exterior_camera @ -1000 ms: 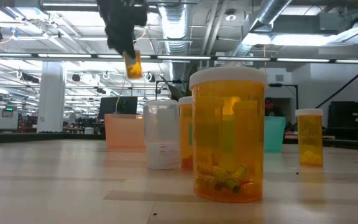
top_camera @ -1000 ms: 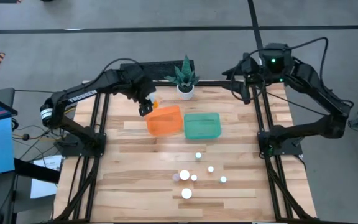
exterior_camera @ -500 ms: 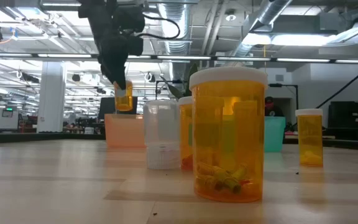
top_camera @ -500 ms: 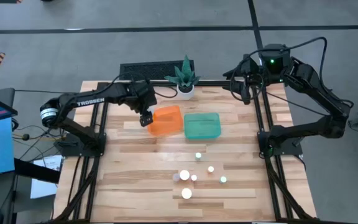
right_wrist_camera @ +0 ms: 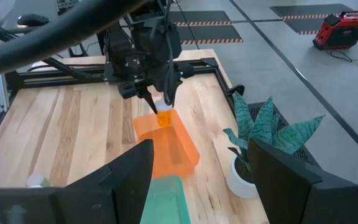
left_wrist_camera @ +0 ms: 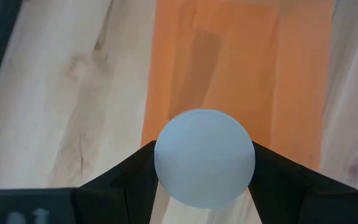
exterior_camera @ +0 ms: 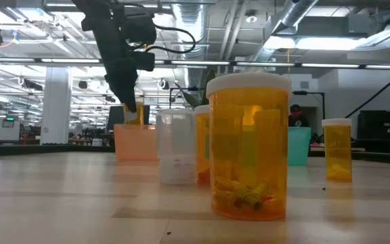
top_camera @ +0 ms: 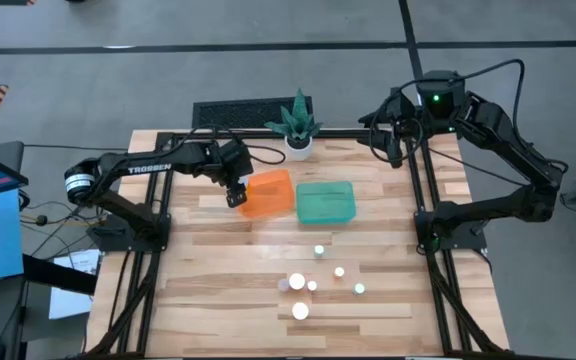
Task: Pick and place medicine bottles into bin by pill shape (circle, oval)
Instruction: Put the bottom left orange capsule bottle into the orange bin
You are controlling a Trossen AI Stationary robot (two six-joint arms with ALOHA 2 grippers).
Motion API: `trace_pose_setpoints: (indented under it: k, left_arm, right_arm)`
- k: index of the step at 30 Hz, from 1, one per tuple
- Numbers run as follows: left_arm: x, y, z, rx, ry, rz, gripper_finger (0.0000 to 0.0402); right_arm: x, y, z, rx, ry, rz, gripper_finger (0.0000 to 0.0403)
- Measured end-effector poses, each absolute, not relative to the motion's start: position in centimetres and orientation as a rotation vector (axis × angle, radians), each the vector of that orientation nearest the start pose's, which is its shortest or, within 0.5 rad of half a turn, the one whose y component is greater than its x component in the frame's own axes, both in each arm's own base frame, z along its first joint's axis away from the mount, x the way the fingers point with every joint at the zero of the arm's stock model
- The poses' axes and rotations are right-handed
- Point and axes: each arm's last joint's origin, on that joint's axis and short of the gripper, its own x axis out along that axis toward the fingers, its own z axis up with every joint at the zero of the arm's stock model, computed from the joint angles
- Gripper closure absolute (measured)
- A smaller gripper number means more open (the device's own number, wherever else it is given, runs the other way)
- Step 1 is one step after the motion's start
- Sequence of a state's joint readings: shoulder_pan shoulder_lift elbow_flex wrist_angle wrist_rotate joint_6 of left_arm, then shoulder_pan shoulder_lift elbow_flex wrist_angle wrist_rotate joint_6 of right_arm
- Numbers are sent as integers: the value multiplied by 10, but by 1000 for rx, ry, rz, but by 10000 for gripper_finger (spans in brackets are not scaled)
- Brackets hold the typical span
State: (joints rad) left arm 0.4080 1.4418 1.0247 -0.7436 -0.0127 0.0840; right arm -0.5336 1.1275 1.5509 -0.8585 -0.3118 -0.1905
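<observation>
A white-capped medicine bottle (left_wrist_camera: 204,157) is pinched by the left claw (top_camera: 234,193) over the orange bin's (top_camera: 268,194) outer edge. The right claw (right_wrist_camera: 197,171) is held spread above the tabletop's (top_camera: 218,270) far edge.

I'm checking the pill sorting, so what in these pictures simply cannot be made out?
- Pill shape in the held bottle: left wrist view, its white cap covers the contents.
- Inside the orange bin: high view too small; low view shows only its wall.
- Green bin contents: low view, the nearest bottle blocks it.
- Pills in the small bottles on the table: high view shows caps only.
</observation>
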Motion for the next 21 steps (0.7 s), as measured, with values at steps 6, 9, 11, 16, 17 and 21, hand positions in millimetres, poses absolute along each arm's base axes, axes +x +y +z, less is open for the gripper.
trace_pose_setpoints:
  k: [6,9,11,16,17,21]
  left_arm:
    - [248,108,223,-150,1168,318,198]
    - [249,108,220,-142,1148,327,198]
    - [250,109,219,-121,1146,339,198]
    - [259,113,206,-120,1180,318,198]
    - [260,113,201,-127,1212,312,198]
    - [269,116,191,-134,1252,299,198]
  right_arm:
    - [170,-90,457,-9,416,-180,132]
    - [170,-90,457,-9,416,-179,132]
    - [170,-90,457,-10,416,-179,132]
    - [170,-90,457,-9,416,-179,132]
    - [170,-90,457,-8,417,-180,132]
    - [169,-91,457,-8,417,-184,132]
